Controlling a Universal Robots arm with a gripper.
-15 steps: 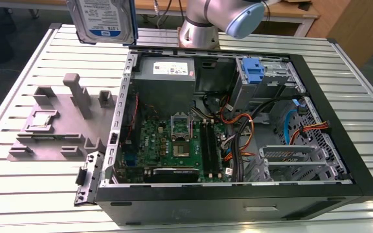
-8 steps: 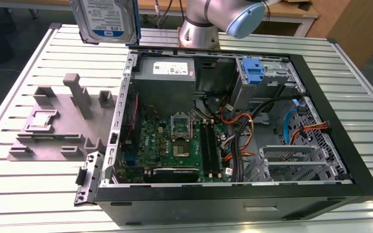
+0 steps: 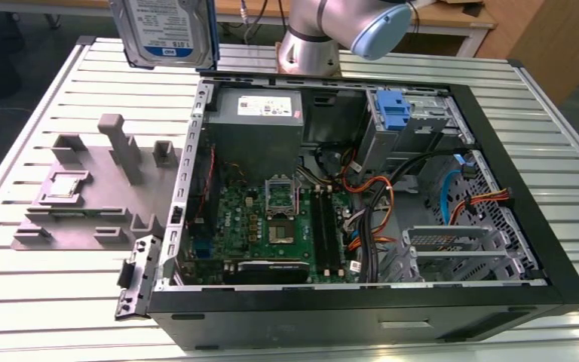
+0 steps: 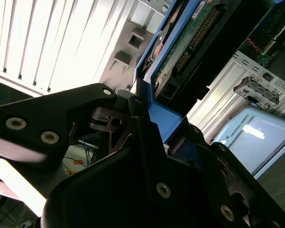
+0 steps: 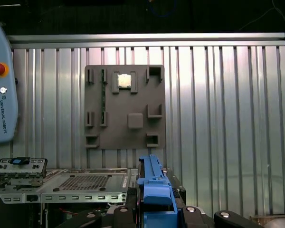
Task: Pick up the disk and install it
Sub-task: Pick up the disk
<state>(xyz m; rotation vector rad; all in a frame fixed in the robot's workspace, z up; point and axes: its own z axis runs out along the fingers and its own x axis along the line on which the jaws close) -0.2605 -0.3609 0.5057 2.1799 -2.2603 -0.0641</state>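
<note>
OK, status for you: the gripper (image 4: 141,118) is clamped on the disk (image 3: 163,30), with the jaws closed on the blue carrier frame at one end. In both wrist views you can see the blue frame running out from between the fingers. The second wrist view also shows the green circuit-board side of the disk.

Where it is: up in the air, clear of the table (image 3: 28,302), at the top of the exterior view. You see it over the far corner of the computer case (image 3: 370,305), on the exterior view's left, up past the power supply (image 3: 259,113). How far back it hangs I can't tell from that angle. The label face looks toward the exterior camera, and the long axis is close to upright, tipped slightly.

The relation you care about: the drive bays (image 3: 425,113) sit at the near side of the case, toward the exterior view's right, well apart from the bare blue bracket (image 3: 395,105). So the disk is offset from the bays toward the exterior view's left and sits well above them, with the power supply between. My read is that the upright long axis isn't lined up with the bays as it hangs now. I can't tell which slot is free.

The grey holder plate (image 5: 126,107) lies on the table, on the exterior view's left of the case, well apart from the disk. There's one arm only, so no choice of side.
</note>
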